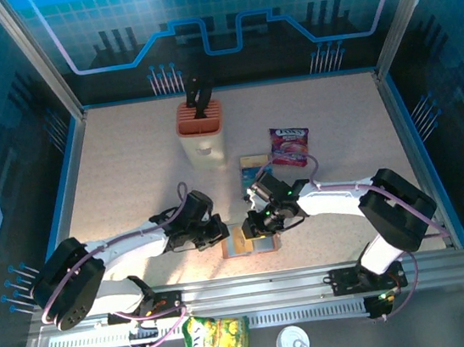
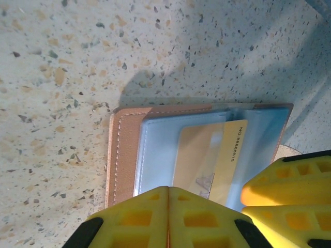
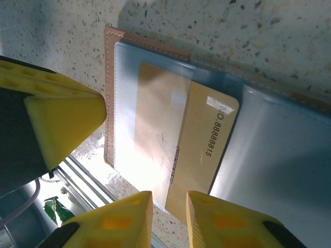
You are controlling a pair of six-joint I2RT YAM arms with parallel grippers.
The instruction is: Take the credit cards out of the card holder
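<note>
Right gripper [image 3: 169, 204]: jaws a narrow gap apart with nothing pinched between them. The tips sit at the card holder's open edge, over the exposed end of the card.
Credit card [image 3: 207, 139]: gold, number side up, partway out of the holder's clear pocket [image 3: 150, 119]. Its free end points toward the right gripper.
Card holder [image 3: 110, 93]: opened flat on the table [image 2: 62, 62], a brown stitched border around grey-blue pockets. It lies between the two grippers.
Left gripper [image 2: 168, 199]: closed pad to pad and holding nothing, with its tips at the holder's other side. It seems to be pinning the holder, but contact cannot be confirmed.
Step in hand: probably drawing the card out of the pocket.
Doing it well: slide the card straight along the pocket's line so no corner snags. The left gripper should bear down so the holder does not ride along. Close on the card only once its edge is free.
Farther off: the knife block [image 1: 201, 130] and purple snack packet [image 1: 290, 146] stand well beyond the holder.
</note>
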